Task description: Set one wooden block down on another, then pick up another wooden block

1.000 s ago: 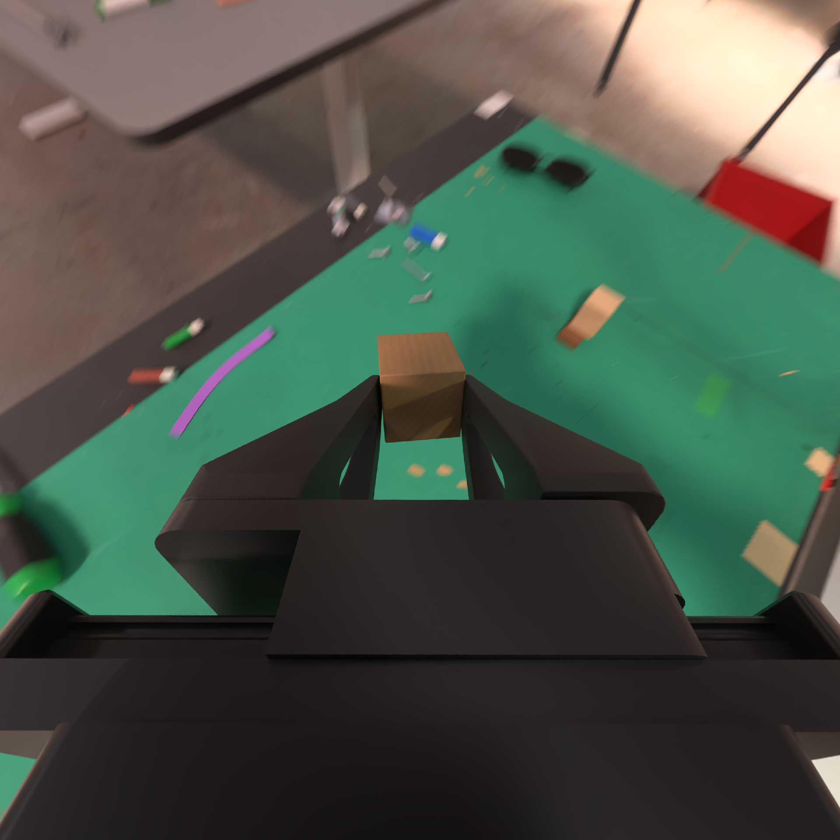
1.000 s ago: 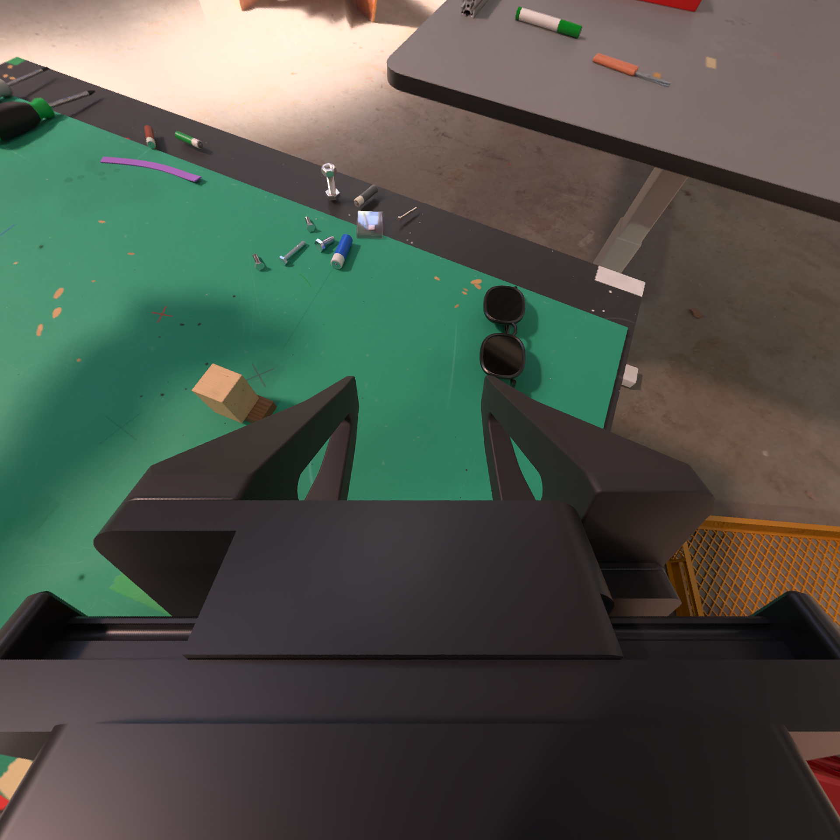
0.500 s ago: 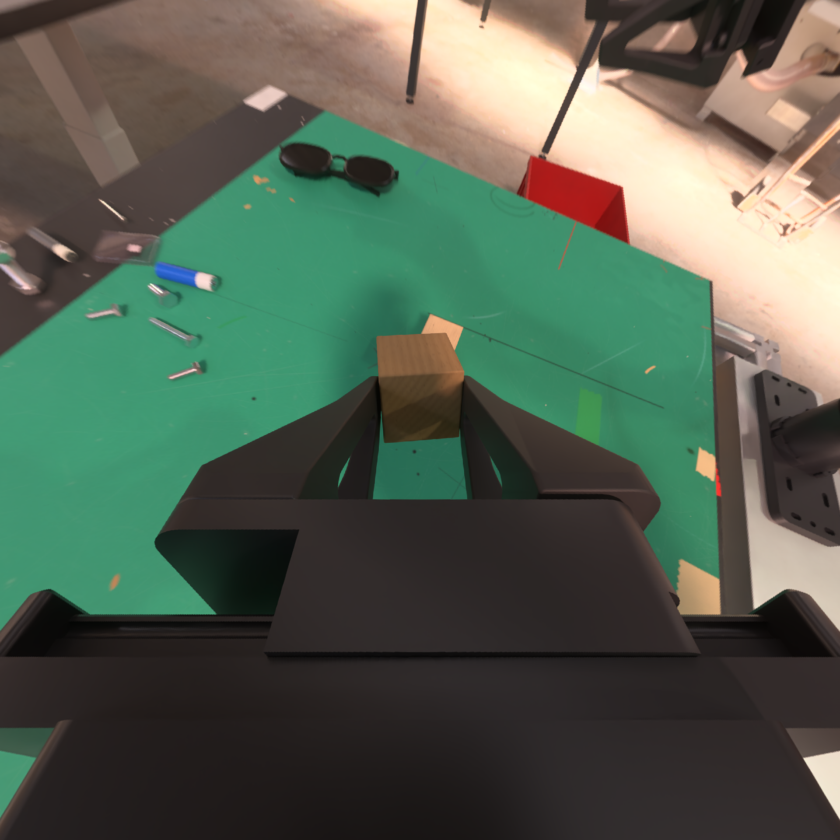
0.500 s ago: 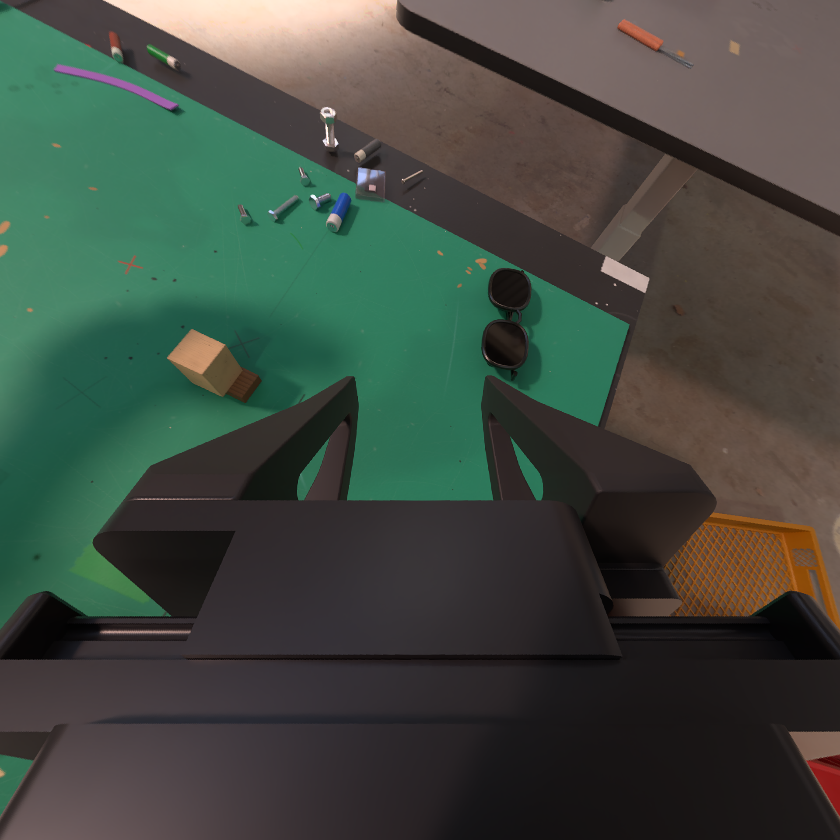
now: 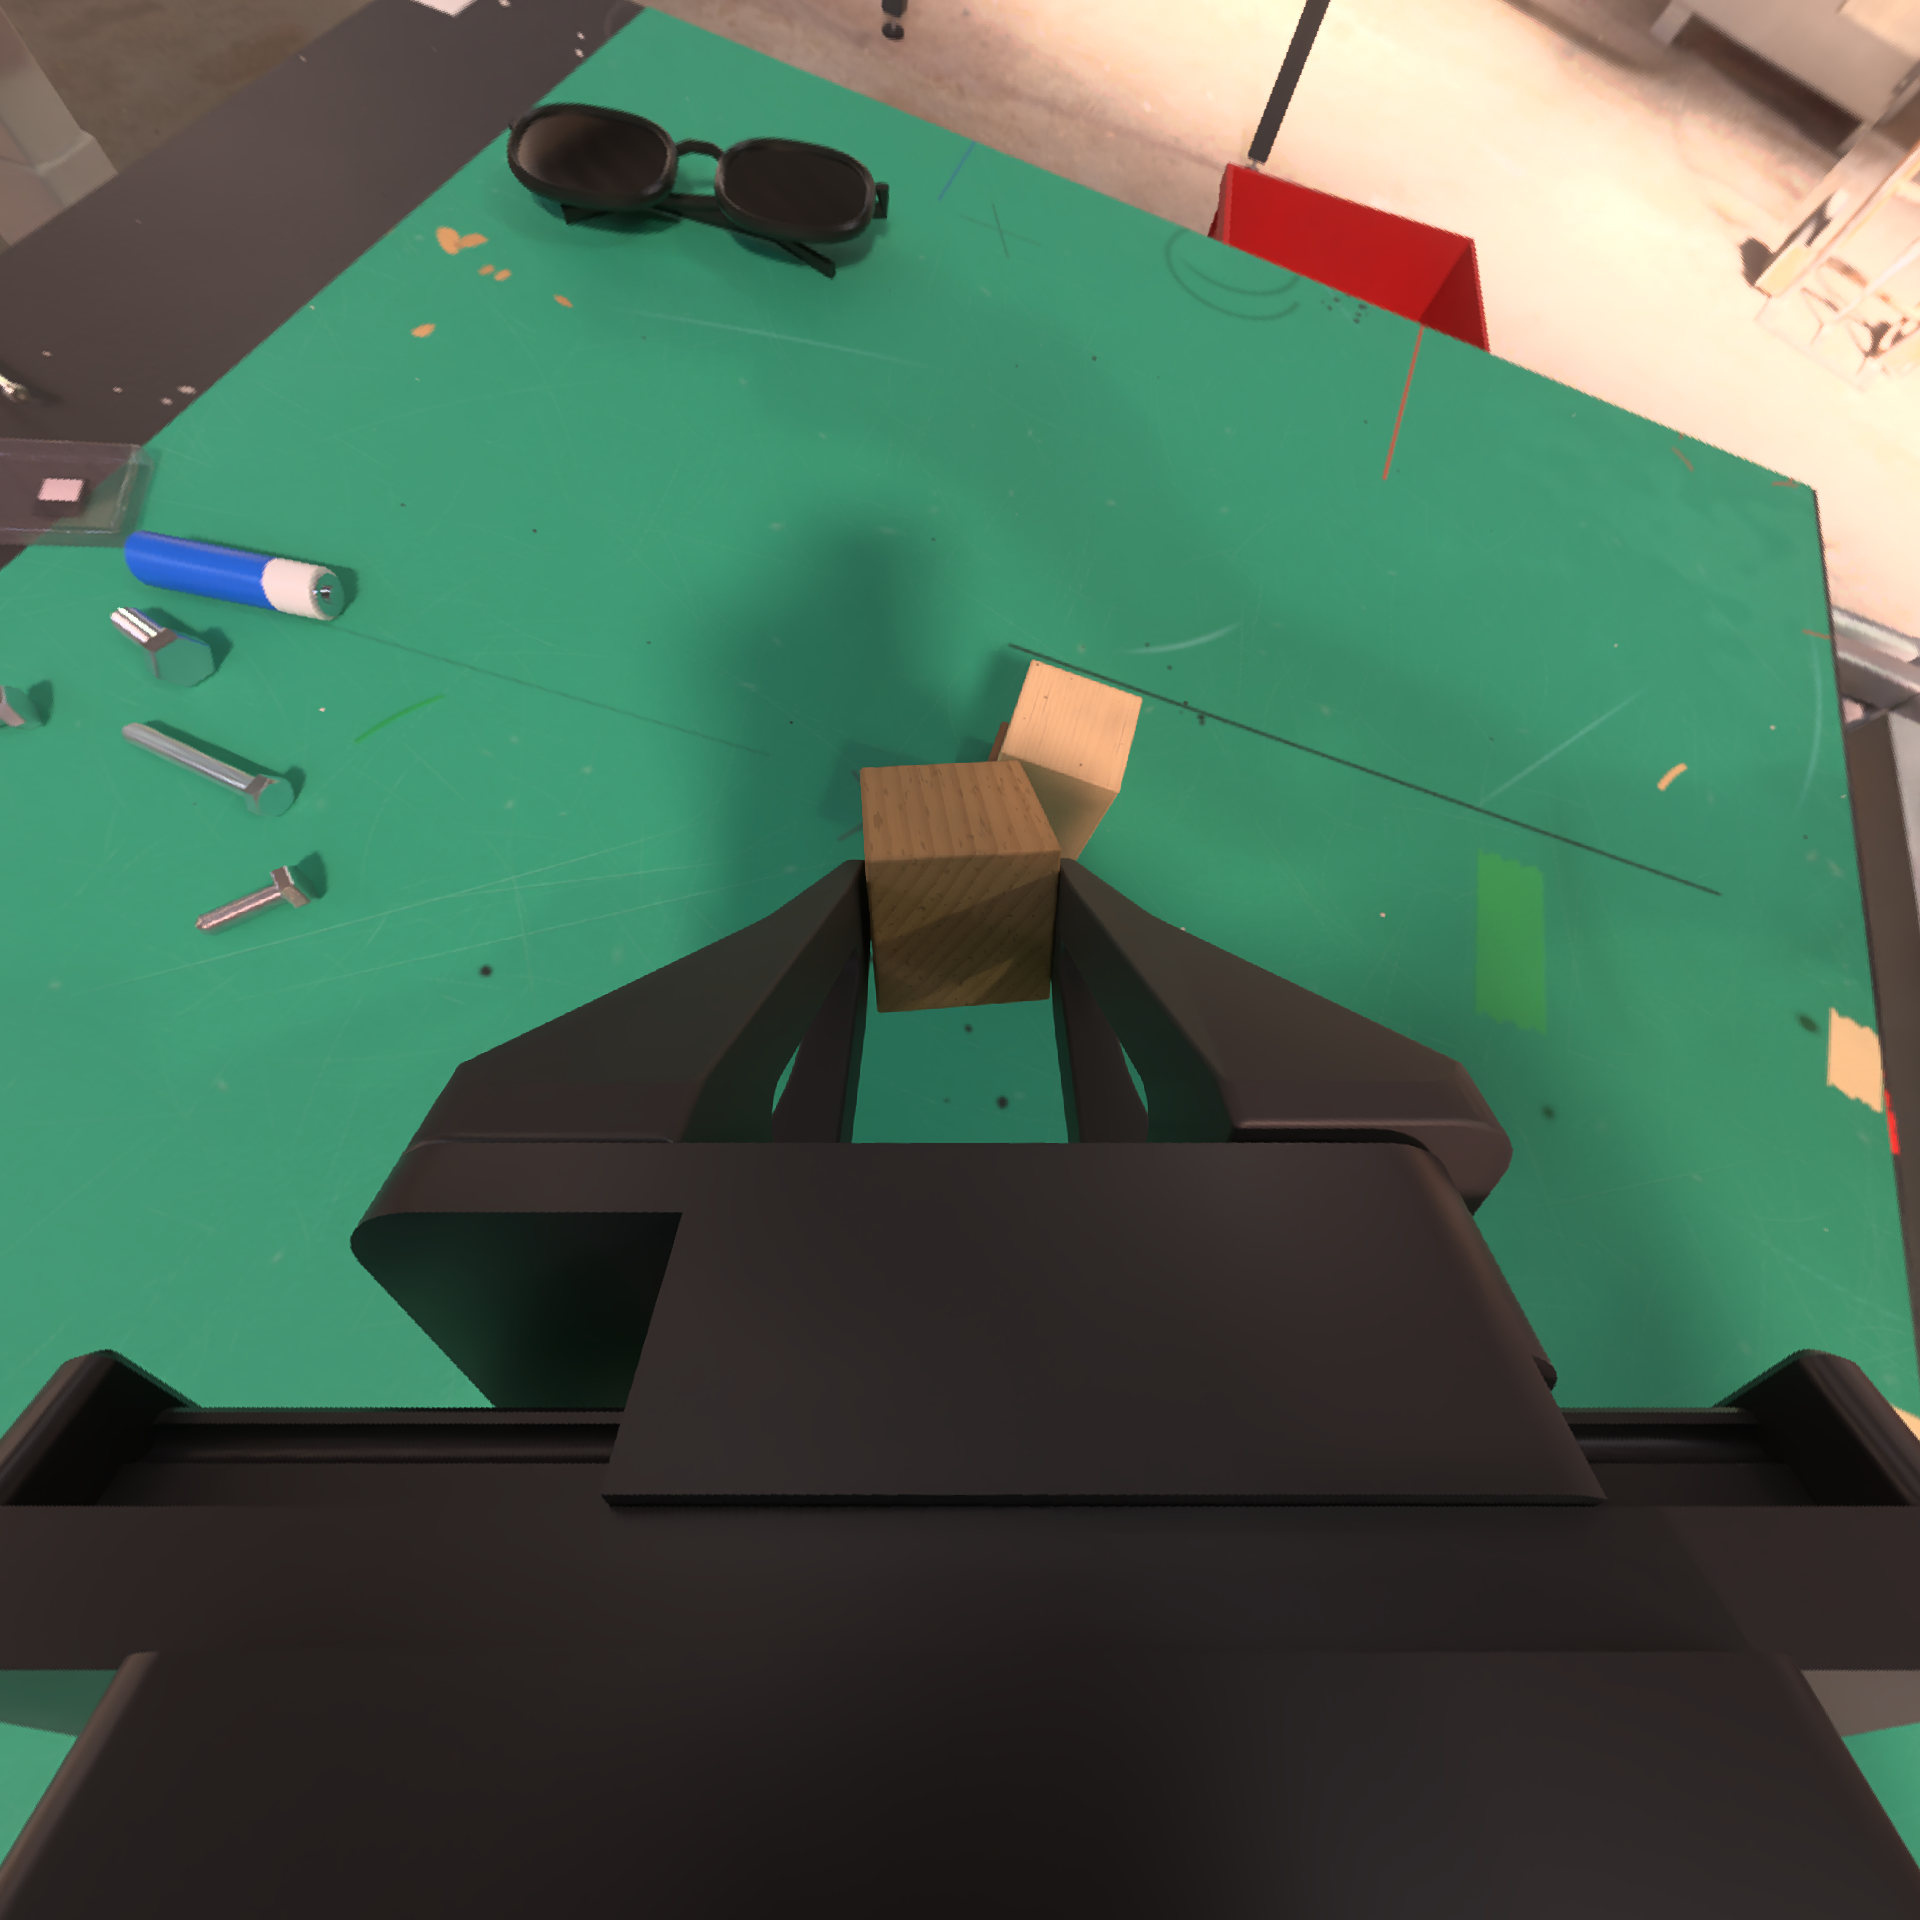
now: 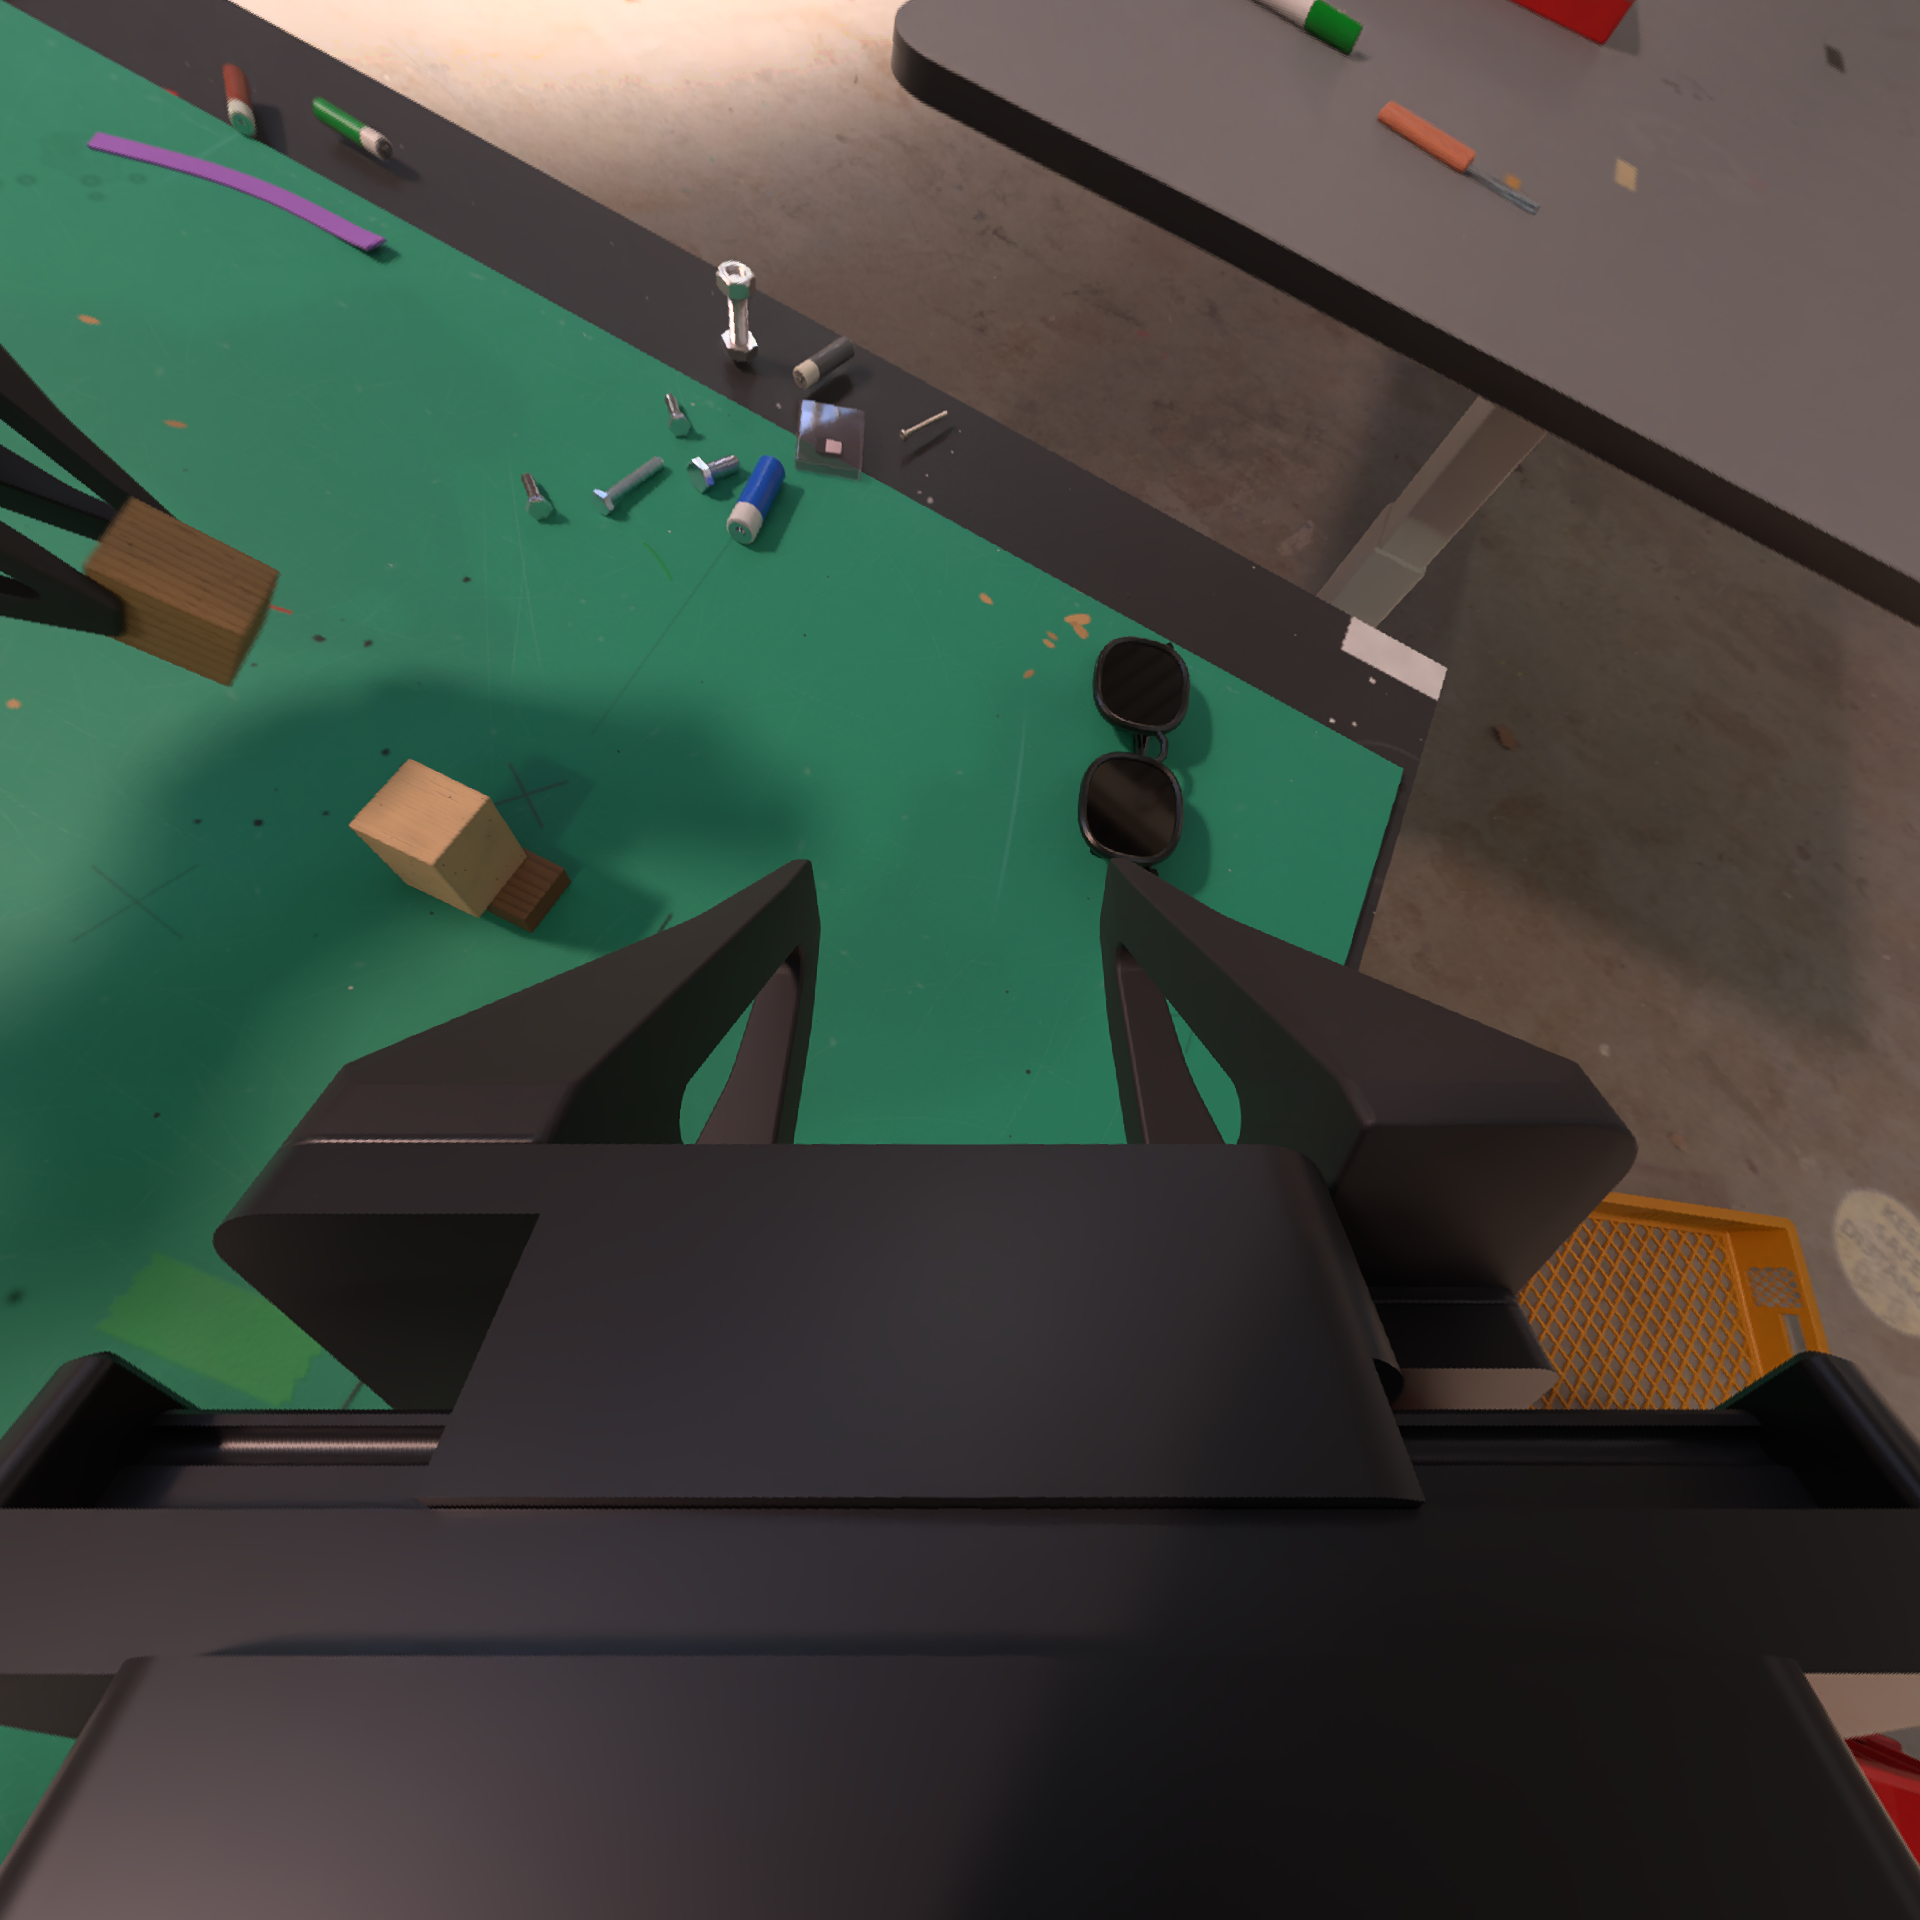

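My left gripper (image 5: 961,894) is shut on a mid-brown wooden block (image 5: 956,883) and holds it above the green mat (image 5: 727,468). Just beyond it a pale wooden block (image 5: 1075,743) sits stacked on a darker block whose edge barely shows. In the right wrist view the held block (image 6: 182,592) hangs at the far left in the left gripper's fingers, above and left of the pale block (image 6: 436,831), which rests on the dark brown block (image 6: 535,888). My right gripper (image 6: 956,883) is open and empty, over the mat to the right of the stack.
Black sunglasses (image 5: 691,171) lie near the mat's far edge, close to my right fingertip (image 6: 1132,758). A blue-and-white cylinder (image 5: 234,577) and several bolts (image 5: 208,764) lie at the left. A red bin (image 5: 1351,255) stands off the far corner, an orange crate (image 6: 1662,1309) beside the table.
My left gripper has carried the brown block rightward across the mat to just short of the pale stacked block. The held block has come into the right wrist view.
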### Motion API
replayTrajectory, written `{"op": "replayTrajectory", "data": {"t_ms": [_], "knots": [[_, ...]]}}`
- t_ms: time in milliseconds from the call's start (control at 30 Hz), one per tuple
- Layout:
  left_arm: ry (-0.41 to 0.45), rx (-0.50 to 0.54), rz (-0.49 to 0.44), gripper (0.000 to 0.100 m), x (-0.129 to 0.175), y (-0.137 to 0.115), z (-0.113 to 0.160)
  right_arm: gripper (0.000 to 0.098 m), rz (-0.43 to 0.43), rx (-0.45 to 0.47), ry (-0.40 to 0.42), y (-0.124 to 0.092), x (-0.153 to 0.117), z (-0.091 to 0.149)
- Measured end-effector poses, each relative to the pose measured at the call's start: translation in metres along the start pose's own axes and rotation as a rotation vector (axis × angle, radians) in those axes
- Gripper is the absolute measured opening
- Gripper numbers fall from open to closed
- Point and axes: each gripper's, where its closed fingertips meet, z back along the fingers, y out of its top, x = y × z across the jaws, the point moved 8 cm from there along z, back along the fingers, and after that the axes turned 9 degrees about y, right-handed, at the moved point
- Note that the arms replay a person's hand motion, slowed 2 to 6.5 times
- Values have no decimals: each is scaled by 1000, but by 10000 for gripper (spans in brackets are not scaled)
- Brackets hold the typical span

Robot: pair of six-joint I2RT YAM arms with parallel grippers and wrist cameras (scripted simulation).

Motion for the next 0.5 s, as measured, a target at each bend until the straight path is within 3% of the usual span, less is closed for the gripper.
{"op": "replayTrajectory", "data": {"t_ms": [500], "knots": [[-56,-56,-39,293,-6,-12,-32,463,-18,-3,-3,-4,6,2]]}}
